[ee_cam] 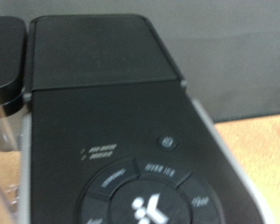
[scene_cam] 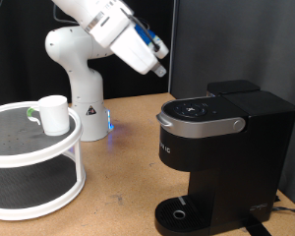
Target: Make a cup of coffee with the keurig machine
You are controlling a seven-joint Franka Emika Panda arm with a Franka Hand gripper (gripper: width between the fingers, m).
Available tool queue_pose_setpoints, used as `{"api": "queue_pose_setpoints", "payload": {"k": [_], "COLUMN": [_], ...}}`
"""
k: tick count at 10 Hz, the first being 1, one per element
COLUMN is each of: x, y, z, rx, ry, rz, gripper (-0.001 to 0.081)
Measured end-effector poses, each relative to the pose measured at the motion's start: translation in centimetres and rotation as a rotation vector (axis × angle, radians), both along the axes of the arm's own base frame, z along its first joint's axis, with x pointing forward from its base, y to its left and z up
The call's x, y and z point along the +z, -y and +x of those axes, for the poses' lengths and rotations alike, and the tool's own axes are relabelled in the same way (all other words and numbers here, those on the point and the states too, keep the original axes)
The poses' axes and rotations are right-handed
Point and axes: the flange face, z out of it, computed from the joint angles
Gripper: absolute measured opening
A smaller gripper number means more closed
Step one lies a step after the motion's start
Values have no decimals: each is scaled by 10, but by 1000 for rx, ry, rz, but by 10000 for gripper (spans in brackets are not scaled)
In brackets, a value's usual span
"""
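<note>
The keurig machine (scene_cam: pixel 221 147) stands on the wooden table at the exterior view's right, its silver-handled lid (scene_cam: pixel 202 118) down and its round drip tray (scene_cam: pixel 182 211) bare. The white cup (scene_cam: pixel 54 114) sits on the top tier of a round white rack (scene_cam: pixel 34 147) at the left, a small green patch on its handle. My hand (scene_cam: pixel 155 61) hangs in the air above and to the left of the machine; its fingers are not discernible. The wrist view looks down on the keurig machine's top (ee_cam: pixel 103 84) and its round buttons (ee_cam: pixel 140 196); no fingers show there.
The white arm base (scene_cam: pixel 77 79) stands behind the rack, with a blue light on the table near its foot. The rack's lower tier (scene_cam: pixel 29 187) shows dark mesh. A water tank (ee_cam: pixel 5 93) sits at the machine's side in the wrist view.
</note>
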Motion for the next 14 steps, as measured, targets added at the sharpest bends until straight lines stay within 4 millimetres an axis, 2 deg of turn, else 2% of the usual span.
{"api": "queue_pose_setpoints", "payload": {"k": [2,6,9,14], "x": [5,-1,2,24], "y": [8,13,36,70], "z": [-19,-27,-51,-78], "rx": [23,-33,-73,-73], "ry": [-15,-103,-138,-120], "rz": [-5,49,49,57], "gripper": [0,0,0,0]}}
